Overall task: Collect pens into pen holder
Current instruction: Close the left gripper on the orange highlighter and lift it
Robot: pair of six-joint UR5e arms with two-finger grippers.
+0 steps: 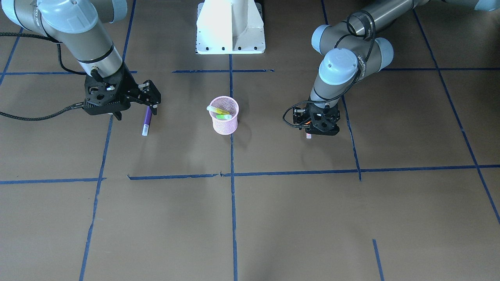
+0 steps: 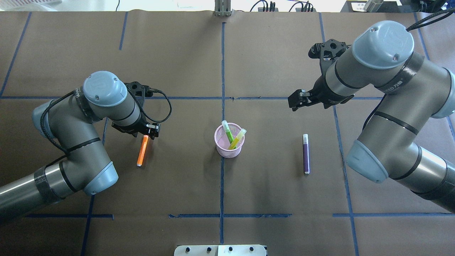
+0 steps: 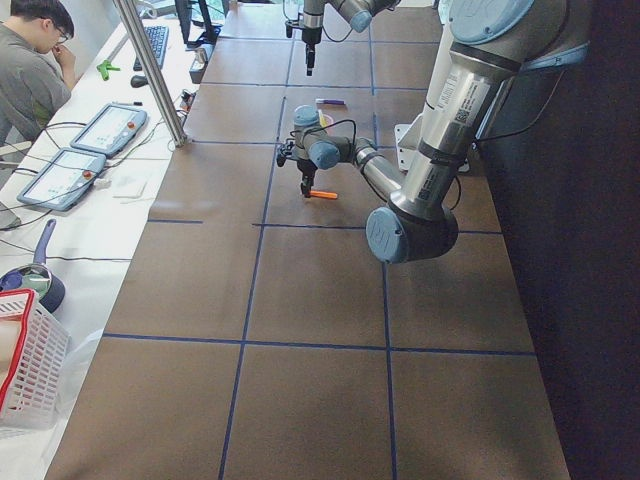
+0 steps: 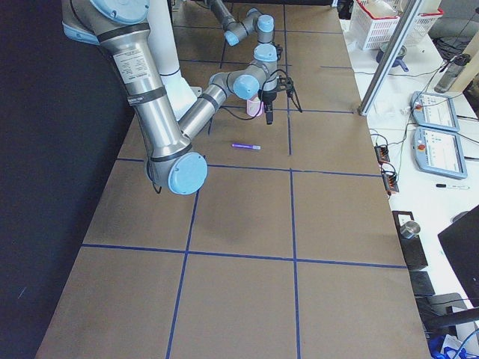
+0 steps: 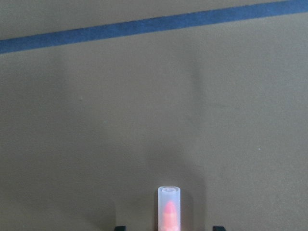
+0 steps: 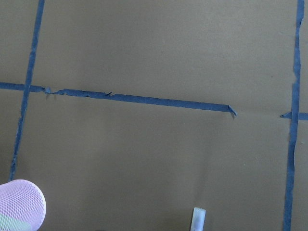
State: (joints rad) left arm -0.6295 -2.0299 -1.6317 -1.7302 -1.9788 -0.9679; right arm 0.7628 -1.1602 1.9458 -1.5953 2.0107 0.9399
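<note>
Centrally on the brown paper-covered table [image 2: 270, 192], just beside the middle line of blue tape [image 2: 222, 71], stands the pink wire-mesh pen holder [image 2: 231, 153]. It is upright and holds two pens that lean apart with their pale caps above the rim: a green pen [image 2: 228, 132] and a yellow-green pen [image 2: 240, 136]. On the robot's left side the orange pen [image 2: 142, 151] lies flat on the table, well apart from the holder. The left gripper [image 2: 151, 132] is lowered over the end of this pen that points away from the robot. In the left wrist view the translucent cap [image 5: 169, 207], with the orange tip inside it, sits midway between the two dark fingertips [image 5: 217, 228]. A gap of bare table shows on either side, so the jaws are spread and straddle the cap without touching it. On the robot's right side the purple pen [image 2: 305, 153] also lies flat, roughly parallel to the middle tape line, pale cap away from the robot, well apart from the holder. The right gripper [image 2: 295, 102] hangs above the table near this pen's cap end, clear of it. Its jaws are spread wide and hold nothing. In the right wrist view only the cap's tip shows at the lower edge, with the holder's rim in the lower left corner.
</note>
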